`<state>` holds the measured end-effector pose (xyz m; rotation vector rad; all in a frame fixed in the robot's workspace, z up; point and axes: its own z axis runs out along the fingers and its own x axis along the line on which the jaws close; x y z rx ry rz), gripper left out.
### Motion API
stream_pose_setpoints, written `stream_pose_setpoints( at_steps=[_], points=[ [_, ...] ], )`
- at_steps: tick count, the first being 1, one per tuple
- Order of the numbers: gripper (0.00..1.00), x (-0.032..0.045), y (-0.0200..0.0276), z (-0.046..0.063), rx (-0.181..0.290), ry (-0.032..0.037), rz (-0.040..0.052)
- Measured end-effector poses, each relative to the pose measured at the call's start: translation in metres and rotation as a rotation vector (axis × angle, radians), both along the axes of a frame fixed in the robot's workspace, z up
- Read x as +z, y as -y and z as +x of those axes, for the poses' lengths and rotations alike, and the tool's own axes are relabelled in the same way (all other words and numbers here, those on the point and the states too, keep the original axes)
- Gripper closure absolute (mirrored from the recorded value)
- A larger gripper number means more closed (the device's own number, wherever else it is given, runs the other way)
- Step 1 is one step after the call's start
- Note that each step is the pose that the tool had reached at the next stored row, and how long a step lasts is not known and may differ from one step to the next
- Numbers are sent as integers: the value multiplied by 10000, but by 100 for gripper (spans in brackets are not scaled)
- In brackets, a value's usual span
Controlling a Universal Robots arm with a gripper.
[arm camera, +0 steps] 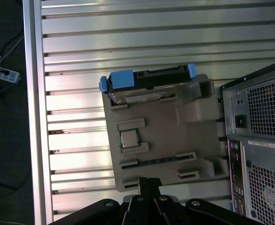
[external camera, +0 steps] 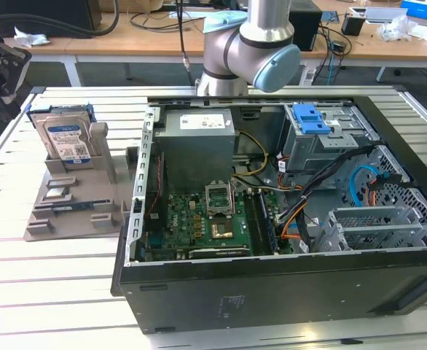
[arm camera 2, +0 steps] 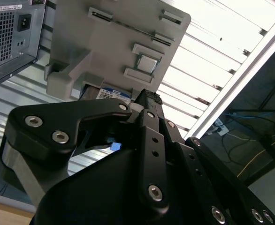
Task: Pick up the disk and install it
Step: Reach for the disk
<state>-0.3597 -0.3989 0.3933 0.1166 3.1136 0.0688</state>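
The disk [external camera: 66, 138] stands upright in a slot at the far end of a grey holder [external camera: 75, 208], at the exterior view's left, beside the open computer case [external camera: 272, 292]. Its silver face carries a white-and-blue label, and blue rails run round its edges. In the first wrist view I look down on the disk's top edge [arm camera: 149, 77] and the holder [arm camera: 165, 136]. My gripper [arm camera: 144, 181] hangs near the holder's left side, fingers together, holding nothing. In the second wrist view, a strip of the disk's label [arm camera 2: 114, 93] shows just past my gripper [arm camera 2: 149, 96].
Inside the case, a grey drive cage [external camera: 323, 149] carries a blue bracket [external camera: 308, 117]. A chip [arm camera: 128, 139] lies in a recess of the holder. The case's rear panel [arm camera: 257, 140] stands close beside the holder. The slatted metal table [external camera: 68, 292] ends at an edge rail [arm camera: 32, 117].
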Motion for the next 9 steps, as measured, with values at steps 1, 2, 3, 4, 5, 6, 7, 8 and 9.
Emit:
stream_pose_setpoints(
  at_steps=[1, 2, 3, 4, 5, 6, 7, 8, 9],
  points=[
    [89, 0, 0, -10, 0, 0, 0],
    [89, 0, 0, -16, 0, -1, 0],
    [89, 0, 0, -25, 0, -1, 0],
    [89, 0, 0, -33, 0, 0, 0],
    [89, 0, 0, -41, 0, 0, 0],
    [89, 0, 0, -50, 0, 0, 0],
    [89, 0, 0, -57, 0, -1, 0],
    [89, 0, 0, -63, 0, -1, 0],
    [89, 0, 0, -72, 0, 0, 0]
  ],
)
